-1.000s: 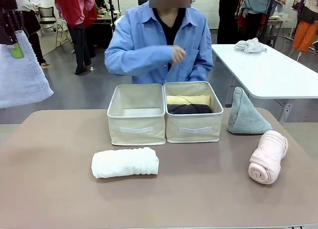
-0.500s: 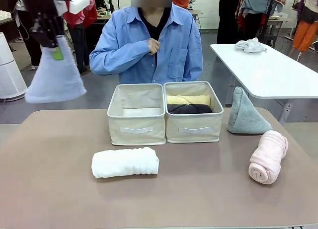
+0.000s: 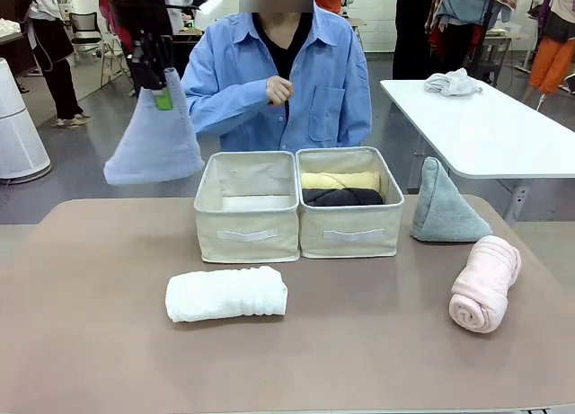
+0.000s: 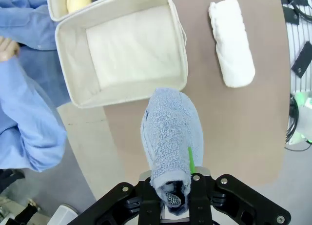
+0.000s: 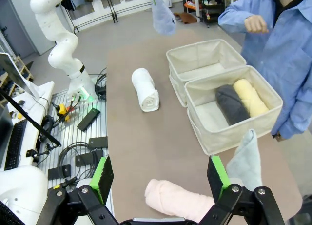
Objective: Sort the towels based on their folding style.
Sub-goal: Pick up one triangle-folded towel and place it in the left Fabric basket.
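towels, six small terry ones, look about a third sorted. the brown counter (image 3: 81, 342) carries two boxes side by side: the left cream fabric box (image 3: 225, 248) holds no towel that i can see, the right cream fabric box (image 3: 323, 248) holds the yellow rolled towel (image 3: 340, 180) and, just in front of it, the dark grey rolled towel (image 3: 343, 198). the light blue cone-shaped towel (image 3: 154, 140) hangs in the air by its tip, up and left of the left box; the pale grey-green cone-shaped towel (image 3: 445, 207) stands on the counter just right of the right box. the pink rolled towel (image 3: 485, 284) lies near that cone, and the white rolled towel (image 3: 226, 294) lies in front of the left box. so two rolls and both cones are left, the cones likely bound for the left box. the left tool (image 4: 173, 198) is clamped on the blue cone's tip; the right tool (image 5: 160, 178) hangs over the counter's right end, its green pads (image 5: 102, 178) wide apart with nothing between. a person in a blue shirt (image 3: 323, 82) stands close behind the boxes, one hand (image 3: 280, 91) at the chest, and may crowd the drop. a whitish rag (image 3: 452, 82) lies on a white counter (image 3: 485, 136) well off to the right.
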`<state>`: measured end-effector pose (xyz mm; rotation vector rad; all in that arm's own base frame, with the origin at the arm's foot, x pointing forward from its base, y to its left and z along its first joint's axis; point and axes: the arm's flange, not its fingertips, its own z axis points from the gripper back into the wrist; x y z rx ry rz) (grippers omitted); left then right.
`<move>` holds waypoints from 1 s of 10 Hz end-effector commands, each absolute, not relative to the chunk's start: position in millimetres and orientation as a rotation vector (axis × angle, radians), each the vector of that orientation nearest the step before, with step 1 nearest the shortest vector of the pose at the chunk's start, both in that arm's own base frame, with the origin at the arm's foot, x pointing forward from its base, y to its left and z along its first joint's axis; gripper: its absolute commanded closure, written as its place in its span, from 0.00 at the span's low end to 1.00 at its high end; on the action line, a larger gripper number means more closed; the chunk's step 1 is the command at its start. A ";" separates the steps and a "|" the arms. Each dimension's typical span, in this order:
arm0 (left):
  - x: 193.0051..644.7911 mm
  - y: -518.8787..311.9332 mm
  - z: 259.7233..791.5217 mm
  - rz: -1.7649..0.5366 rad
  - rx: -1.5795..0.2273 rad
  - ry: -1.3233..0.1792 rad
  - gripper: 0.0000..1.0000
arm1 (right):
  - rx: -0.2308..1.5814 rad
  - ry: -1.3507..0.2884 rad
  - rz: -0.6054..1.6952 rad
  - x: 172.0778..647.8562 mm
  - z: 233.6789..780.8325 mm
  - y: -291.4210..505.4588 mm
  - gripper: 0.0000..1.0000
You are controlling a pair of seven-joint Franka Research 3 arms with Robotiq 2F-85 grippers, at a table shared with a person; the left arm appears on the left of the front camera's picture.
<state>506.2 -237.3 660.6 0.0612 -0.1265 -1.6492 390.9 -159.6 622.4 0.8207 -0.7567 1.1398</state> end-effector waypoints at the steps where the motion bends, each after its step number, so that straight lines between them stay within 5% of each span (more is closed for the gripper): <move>1: 505.9 -240.6 652.0 -1.583 0.001 -0.153 0.83 | 0.826 -0.756 1.138 390.5 622.3 -158.5 0.00; 3: 482.4 -197.7 651.9 -1.621 -0.038 -0.099 0.83 | 0.826 -0.756 1.138 390.5 622.3 -158.5 0.00; 6: 367.8 -58.3 704.9 -1.727 0.145 0.060 0.83 | 0.826 -0.756 1.138 390.5 622.3 -158.5 0.00; 10: 364.9 -34.8 698.5 -1.705 0.149 0.076 0.83 | 0.826 -0.756 1.138 390.5 622.3 -158.5 0.00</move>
